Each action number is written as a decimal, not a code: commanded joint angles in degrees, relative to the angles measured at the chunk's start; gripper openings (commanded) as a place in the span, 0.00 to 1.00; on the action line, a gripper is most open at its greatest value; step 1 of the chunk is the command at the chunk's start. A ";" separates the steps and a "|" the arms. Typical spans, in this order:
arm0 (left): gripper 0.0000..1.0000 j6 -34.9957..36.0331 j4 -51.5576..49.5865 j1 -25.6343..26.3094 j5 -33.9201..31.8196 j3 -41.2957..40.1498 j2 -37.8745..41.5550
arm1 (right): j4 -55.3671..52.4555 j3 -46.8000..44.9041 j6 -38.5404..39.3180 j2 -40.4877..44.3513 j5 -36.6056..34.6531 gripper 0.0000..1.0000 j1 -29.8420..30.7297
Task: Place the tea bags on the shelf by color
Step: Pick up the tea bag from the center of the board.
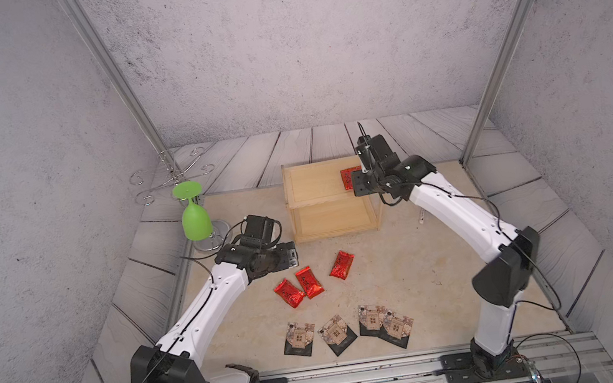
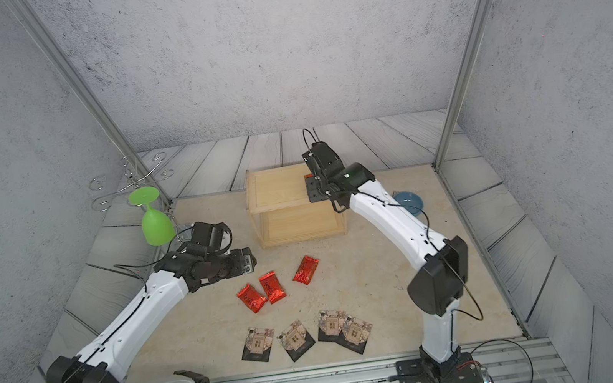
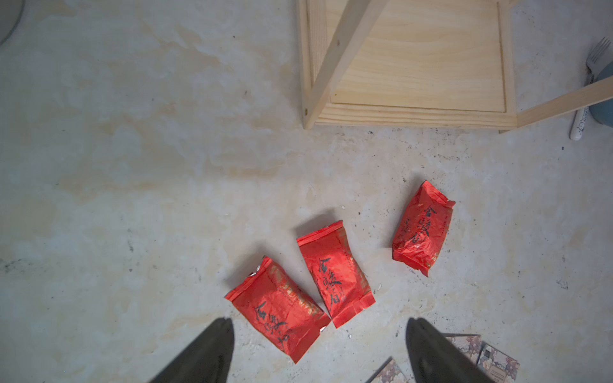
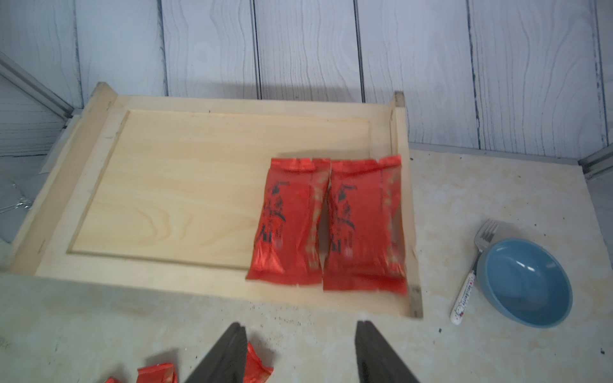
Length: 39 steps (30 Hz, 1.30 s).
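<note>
The light wooden shelf point(image 1: 312, 187) stands at the back middle of the table. Two red foil tea bags point(image 4: 288, 222) point(image 4: 365, 225) lie side by side at the right end of its top board. Three more red tea bags point(image 1: 289, 293) point(image 1: 309, 282) point(image 1: 341, 265) lie on the table in front of it. Several black tea bags point(image 1: 299, 338) point(image 1: 396, 327) lie in a row near the front edge. My left gripper point(image 3: 320, 320) hangs open over the leftmost red tea bag point(image 3: 277, 308). My right gripper point(image 4: 302, 323) is open and empty, above the shelf's front right.
A green wine glass point(image 1: 194, 219) hangs upside down from a wire rack point(image 1: 174, 173) at the back left, close behind my left wrist. A blue bowl point(image 4: 527, 282) and a fork point(image 4: 474, 265) sit right of the shelf. Metal frame posts stand at both back corners.
</note>
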State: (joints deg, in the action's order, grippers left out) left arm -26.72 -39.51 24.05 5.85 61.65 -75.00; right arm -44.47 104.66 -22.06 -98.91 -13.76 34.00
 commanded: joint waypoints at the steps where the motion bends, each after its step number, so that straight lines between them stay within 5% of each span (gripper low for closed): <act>1: 0.87 1.28 -0.94 4.56 -4.04 4.34 -2.63 | 9.66 -16.23 -2.37 8.93 2.67 0.57 -0.01; 7: 0.87 2.40 -2.04 12.51 -9.83 11.10 -11.97 | 19.66 -39.21 -4.21 18.66 0.77 0.57 -0.16; 12: 0.89 4.31 -6.25 17.18 -12.17 20.08 -22.92 | 23.44 -48.21 -4.24 20.78 -4.40 0.57 -0.25; 22: 0.94 5.84 -7.44 21.33 -9.95 27.22 -34.00 | 16.85 -46.98 -1.48 14.50 -8.47 0.60 -0.45; 30: 0.99 6.16 -9.60 21.88 -10.00 31.87 -41.63 | 20.83 -51.64 -1.84 18.36 -5.30 0.60 -1.77; 39: 0.88 4.18 -9.76 21.83 -9.04 31.85 -46.46 | 20.90 -53.36 -1.93 20.50 -5.05 0.58 -2.60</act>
State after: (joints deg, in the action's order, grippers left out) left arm -21.80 -47.79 45.78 -3.92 93.49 -121.14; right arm -23.51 51.77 -23.94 -79.75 -18.96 31.64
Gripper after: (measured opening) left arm 0.893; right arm 0.578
